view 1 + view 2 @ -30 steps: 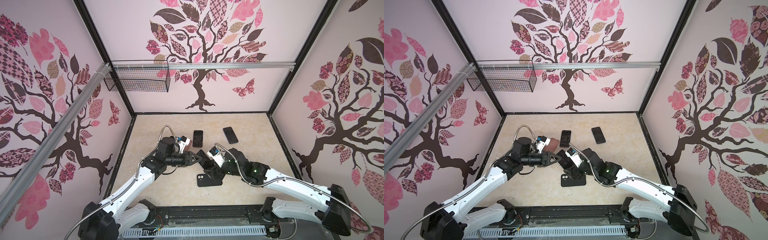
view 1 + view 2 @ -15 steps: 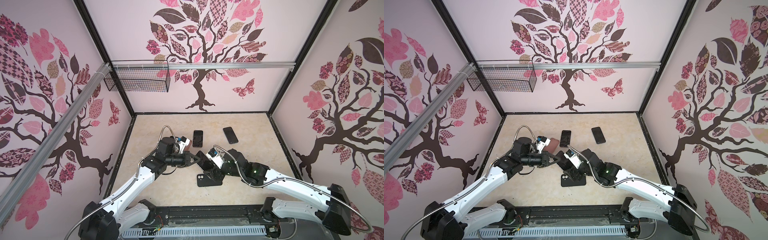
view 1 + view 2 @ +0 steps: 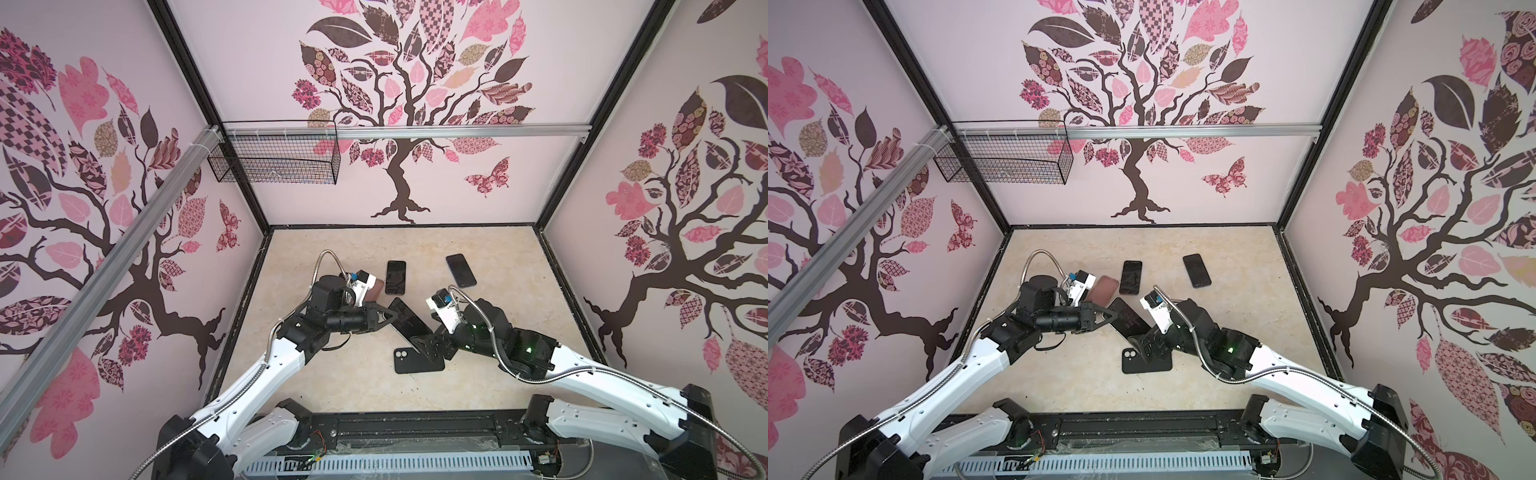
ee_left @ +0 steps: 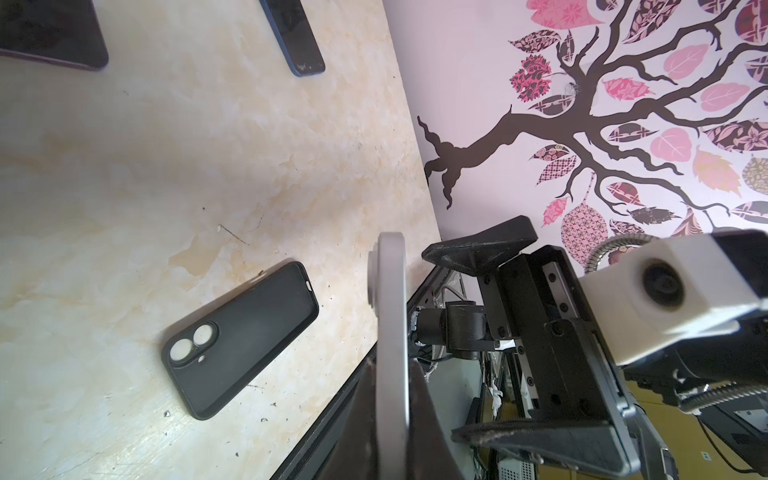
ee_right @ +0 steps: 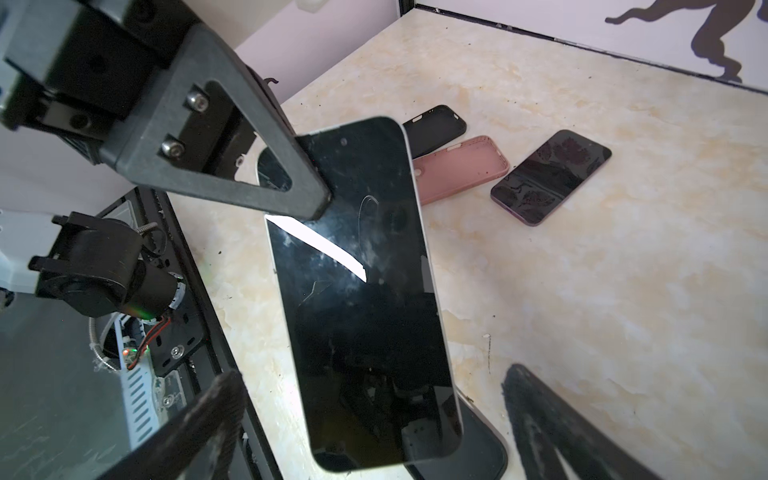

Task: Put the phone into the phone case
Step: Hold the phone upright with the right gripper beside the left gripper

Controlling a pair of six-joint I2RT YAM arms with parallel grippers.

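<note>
Clamping the phone [image 3: 409,322] over the phone case [image 3: 415,364], left gripper [image 3: 390,316] (right gripper [image 3: 432,347] spread wide).

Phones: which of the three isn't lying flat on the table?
The phone pinched at one end by the left gripper, tilted over the black case; the other two phones lie flat farther back.

1. Phone [image 5: 365,291] had black glass w/ silver-white rim.
2. Black case [image 4: 241,338] was matte black all over.
3. Pink case [image 5: 461,168] was dusty pink.
4. Table [image 3: 478,386] was cream, marbled w/ tan veins.
5. Walls [image 3: 449,195] were pale pink; dark brown tree, pink & patterned leaves.
6. Arms [image 3: 266,374] were white w/ black joints.
</note>
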